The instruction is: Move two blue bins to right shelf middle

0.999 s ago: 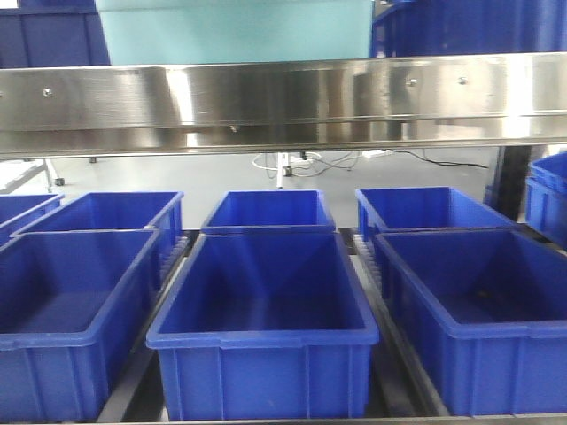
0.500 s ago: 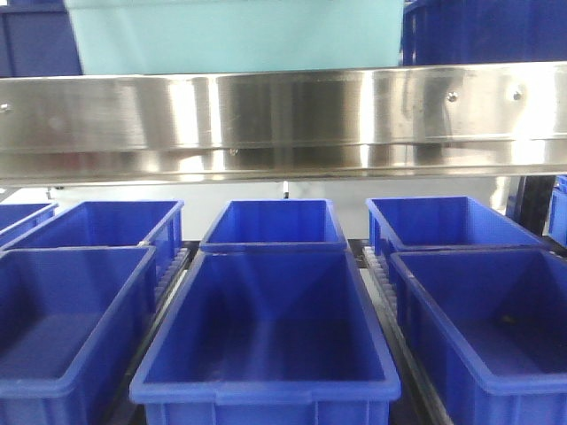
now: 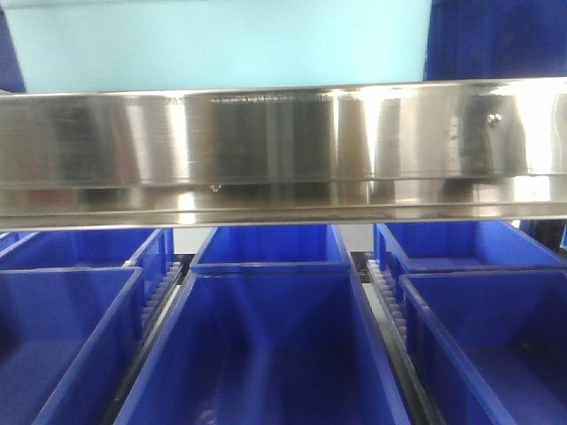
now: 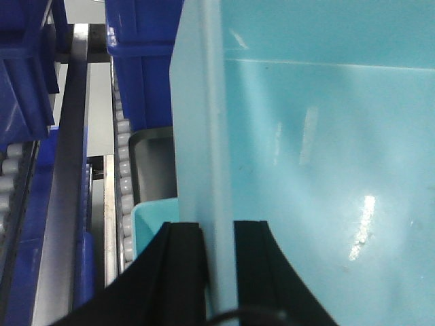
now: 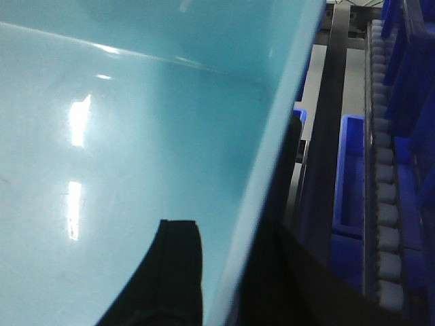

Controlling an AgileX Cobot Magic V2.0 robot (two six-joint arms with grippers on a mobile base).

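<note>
I hold a light blue bin (image 3: 221, 44) between both grippers, above the steel shelf rail (image 3: 283, 150) in the front view. My left gripper (image 4: 217, 227) is shut on the bin's left wall (image 4: 204, 136), one black finger (image 4: 183, 272) outside and one inside. My right gripper (image 5: 234, 231) is shut on the bin's right wall (image 5: 272, 136), with one finger (image 5: 173, 272) inside the bin. The bin's glossy inside (image 5: 102, 136) fills most of both wrist views and holds nothing.
Below the rail, several dark blue bins stand in rows on roller tracks: centre (image 3: 266, 354), left (image 3: 62, 336), right (image 3: 487, 336). Roller strips (image 4: 124, 170) and more dark blue bins (image 4: 143, 41) flank the held bin; a roller track (image 5: 384, 204) runs on the right.
The steel rail has grown larger and dropped lower in the front view. The light blue bin now spans more of the top. The lower bins have slid down and closer.
</note>
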